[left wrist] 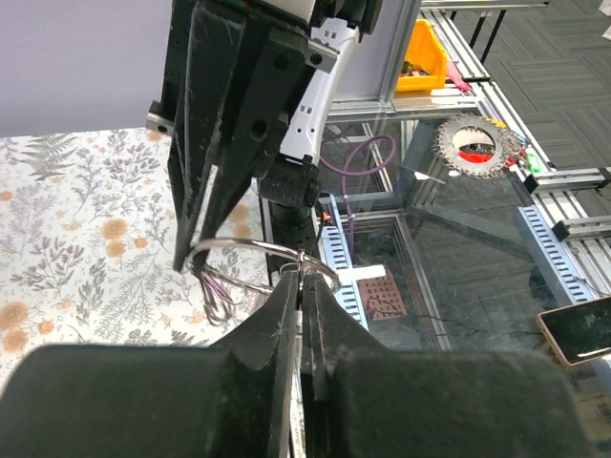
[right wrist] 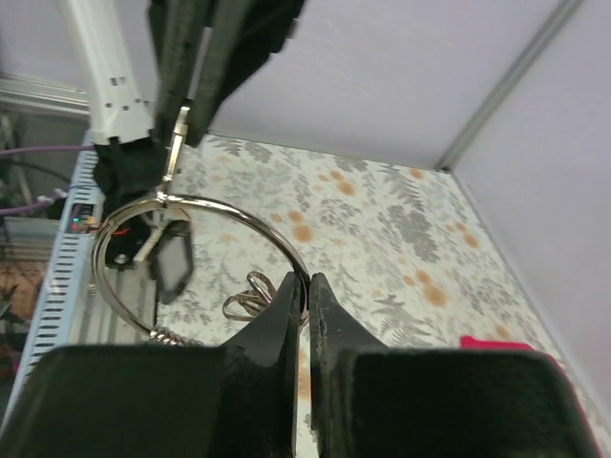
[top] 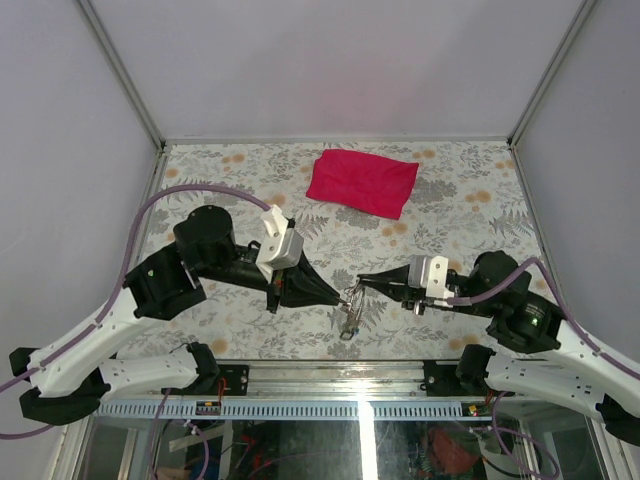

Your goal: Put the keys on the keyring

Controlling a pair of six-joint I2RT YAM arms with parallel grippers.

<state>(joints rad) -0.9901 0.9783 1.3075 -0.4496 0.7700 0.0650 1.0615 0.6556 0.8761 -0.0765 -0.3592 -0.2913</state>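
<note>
Left gripper [left wrist: 304, 286] fills the bottom of its wrist cam, fingers clenched on the keyring [left wrist: 250, 245], wire pinched right at the tips. Right gripper [right wrist: 306, 286] looks the same in its own cam: fingers pressed together on the ring's far side. So both tips grasp one ring, held in the air betw. them, approx. level, over the near-centre part of the table [top: 470, 200], just ahead of the front edge.

Ring looks like thin silver wire, unbroken where visible. A black tag [right wrist: 174, 265] hangs from it on the left gripper's side, and small wire loops [right wrist: 250, 289] dangle under it near the right tips. From the top cam the keys [top: 350, 324] show only as a small silver bunch below the ring. Too tiny to count, but they hang clear of the tabletop; can't tell what other tag colours there are.

Red cloth [top: 362, 182] lies flat at the back of the table, well apart from both grippers.
</note>
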